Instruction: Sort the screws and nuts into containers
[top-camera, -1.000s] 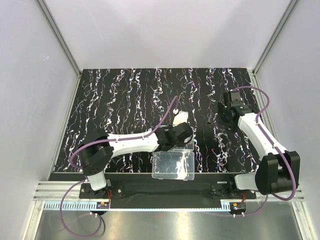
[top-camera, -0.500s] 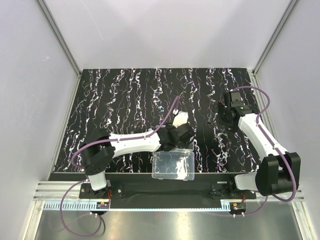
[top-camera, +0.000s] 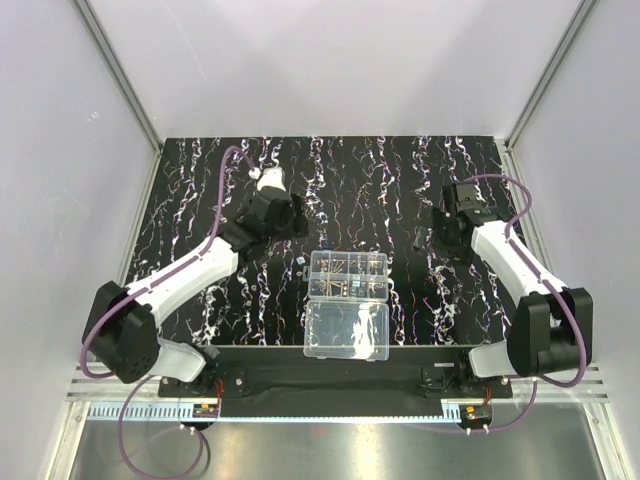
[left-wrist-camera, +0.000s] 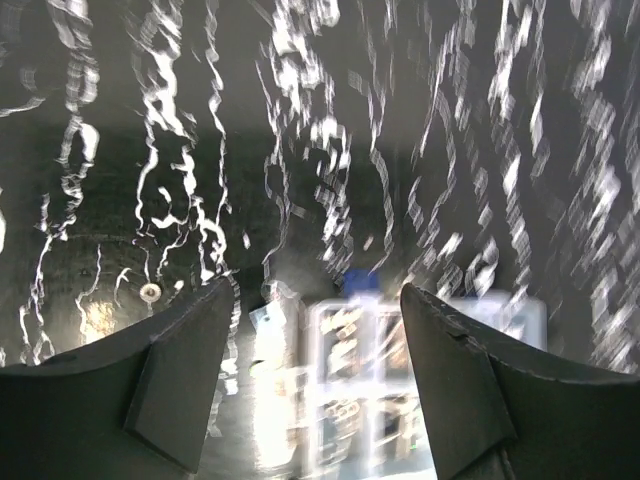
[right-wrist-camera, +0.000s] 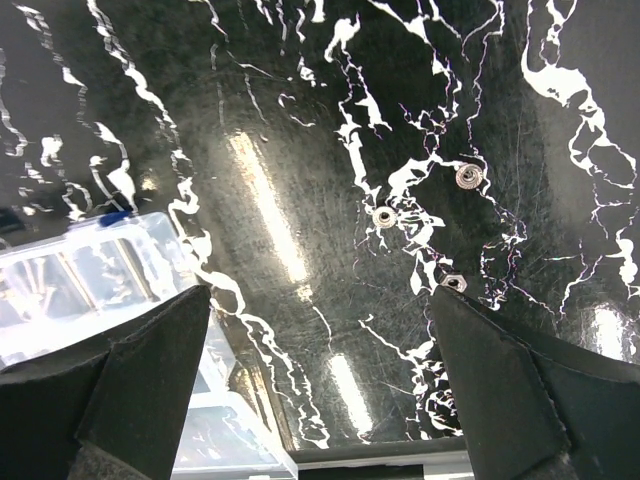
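Note:
The clear organizer box (top-camera: 348, 275) lies open near the front centre, and its divided cells hold small metal parts. My left gripper (top-camera: 296, 218) is open and empty, behind and left of the box. In the blurred left wrist view the gripper (left-wrist-camera: 315, 292) frames the box (left-wrist-camera: 400, 370), and one nut (left-wrist-camera: 150, 292) lies on the mat to the left. My right gripper (top-camera: 434, 228) is open and empty, right of the box. In the right wrist view the gripper (right-wrist-camera: 318, 296) hangs above the mat with three nuts (right-wrist-camera: 384, 216) just ahead to the right and the box (right-wrist-camera: 90, 270) at left.
The plain lid half (top-camera: 347, 331) lies flat in front of the cells by the table's near edge. A small pale bit (top-camera: 300, 258) lies just left of the box. The black streaked mat (top-camera: 200, 190) covers the table, with white walls all around.
My left arm has swung from over the box to the back left, uncovering the divided cells. The right arm has hardly moved.

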